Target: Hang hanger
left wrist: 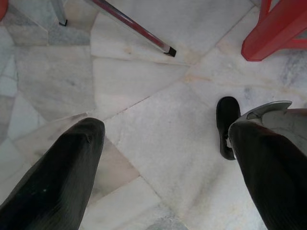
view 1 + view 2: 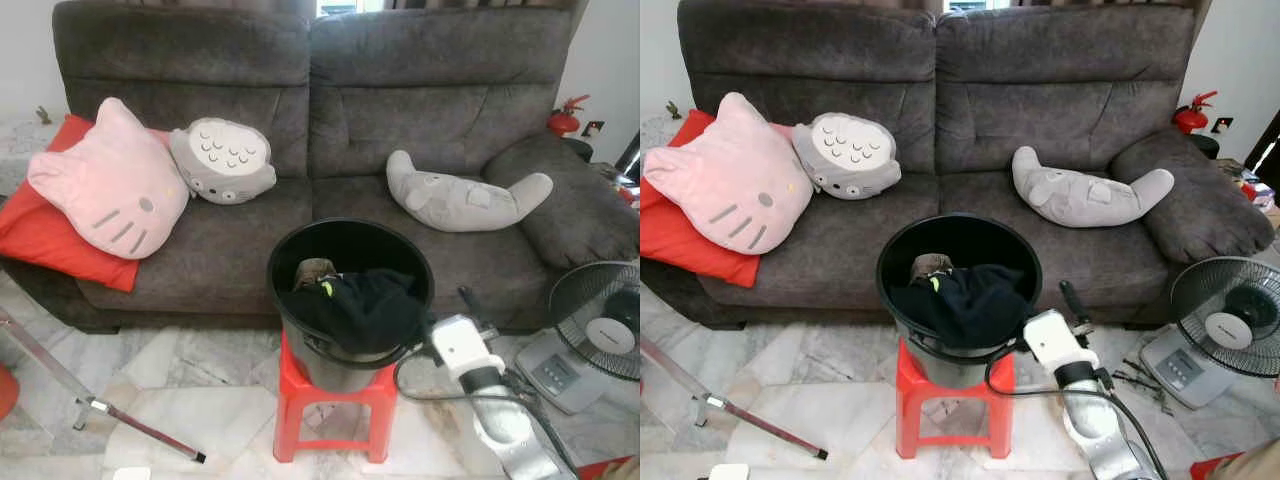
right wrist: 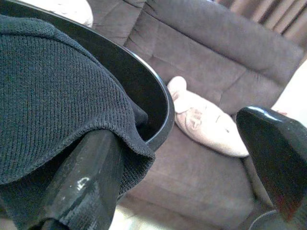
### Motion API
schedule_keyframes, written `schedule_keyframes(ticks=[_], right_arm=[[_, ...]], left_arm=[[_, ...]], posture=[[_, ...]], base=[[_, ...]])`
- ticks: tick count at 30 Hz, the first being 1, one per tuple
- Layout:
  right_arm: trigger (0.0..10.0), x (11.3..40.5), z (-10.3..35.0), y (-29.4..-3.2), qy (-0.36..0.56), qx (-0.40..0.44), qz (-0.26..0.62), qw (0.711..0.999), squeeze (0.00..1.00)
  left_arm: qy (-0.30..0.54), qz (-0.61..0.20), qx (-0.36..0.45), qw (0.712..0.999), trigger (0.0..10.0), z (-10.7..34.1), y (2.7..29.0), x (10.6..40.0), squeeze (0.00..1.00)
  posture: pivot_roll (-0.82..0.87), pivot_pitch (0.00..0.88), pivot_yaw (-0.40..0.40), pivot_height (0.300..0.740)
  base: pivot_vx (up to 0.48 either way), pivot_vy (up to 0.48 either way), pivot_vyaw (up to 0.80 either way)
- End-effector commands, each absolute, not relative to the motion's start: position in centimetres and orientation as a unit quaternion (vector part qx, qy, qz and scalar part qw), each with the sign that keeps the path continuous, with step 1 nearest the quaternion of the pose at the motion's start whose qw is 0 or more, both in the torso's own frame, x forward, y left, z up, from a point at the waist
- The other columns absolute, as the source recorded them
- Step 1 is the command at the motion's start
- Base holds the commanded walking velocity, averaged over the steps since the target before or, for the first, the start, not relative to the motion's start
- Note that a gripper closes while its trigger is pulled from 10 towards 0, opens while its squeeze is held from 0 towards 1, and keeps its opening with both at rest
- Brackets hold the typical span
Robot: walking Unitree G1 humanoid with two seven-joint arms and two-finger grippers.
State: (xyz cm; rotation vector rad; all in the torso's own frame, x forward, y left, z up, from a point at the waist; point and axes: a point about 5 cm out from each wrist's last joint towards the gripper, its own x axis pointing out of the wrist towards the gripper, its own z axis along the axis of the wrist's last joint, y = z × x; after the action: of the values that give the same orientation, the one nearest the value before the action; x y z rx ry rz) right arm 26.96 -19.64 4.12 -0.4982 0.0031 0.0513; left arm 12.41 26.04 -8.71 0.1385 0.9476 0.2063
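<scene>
Grey sofa point(image 2: 320, 150); marble floor point(image 2: 200, 400); black bucket point(image 2: 350, 262) atop red stool point(image 2: 328, 408).

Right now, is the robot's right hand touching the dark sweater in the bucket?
Touching. In the right wrist view, one finger of the right hand sits tucked under the dark sweater's hem.

One sofa point(image 2: 330, 120) carries four cushions: pink point(image 2: 110, 185), red point(image 2: 50, 235), grey round point(image 2: 222, 160), grey long point(image 2: 460, 200). One black bin point(image 2: 350, 250) with one dark knit point(image 2: 365, 305), on one red stool point(image 2: 335, 405), just beside the right claw point(image 3: 187, 163). One fan point(image 2: 600, 320). One extinguisher point(image 2: 566, 118).
</scene>
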Motion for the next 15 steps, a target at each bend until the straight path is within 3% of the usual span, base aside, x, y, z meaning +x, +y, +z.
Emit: schedule_keyframes(ticks=[1, 5, 9, 15], right_arm=[[10.0, 27.3, 4.3, -20.0, 0.006, -0.219, 0.008, 0.976, 0.00], [10.0, 27.5, 4.6, -20.1, 0.005, -0.140, 0.005, 0.990, 0.00], [10.0, 27.5, 4.5, -20.0, 0.010, -0.130, 0.011, 0.991, 0.00], [10.0, 26.7, 3.5, -18.7, 0.038, -0.096, 0.092, 0.990, 0.00]], left_arm=[[0.459, 0.102, 0.069, 0.880, 10.0, -8.8, 26.1, 12.1, 0.00], [0.459, 0.103, 0.070, 0.880, 10.0, -8.8, 26.1, 12.0, 0.00], [0.459, 0.103, 0.071, 0.879, 10.0, -8.8, 26.2, 12.0, 0.00], [0.459, 0.104, 0.076, 0.879, 10.0, -8.8, 26.2, 12.0, 0.00]], posture=[[-0.02, 0.000, 0.003, 0.740], [-0.02, 0.000, 0.003, 0.740], [-0.02, 0.000, 0.005, 0.740], [-0.02, 0.000, 0.004, 0.740]], base=[[0.000, 0.000, 0.00], [0.000, 0.000, 0.00], [0.000, 0.000, 0.00], [0.000, 0.000, 0.00]])
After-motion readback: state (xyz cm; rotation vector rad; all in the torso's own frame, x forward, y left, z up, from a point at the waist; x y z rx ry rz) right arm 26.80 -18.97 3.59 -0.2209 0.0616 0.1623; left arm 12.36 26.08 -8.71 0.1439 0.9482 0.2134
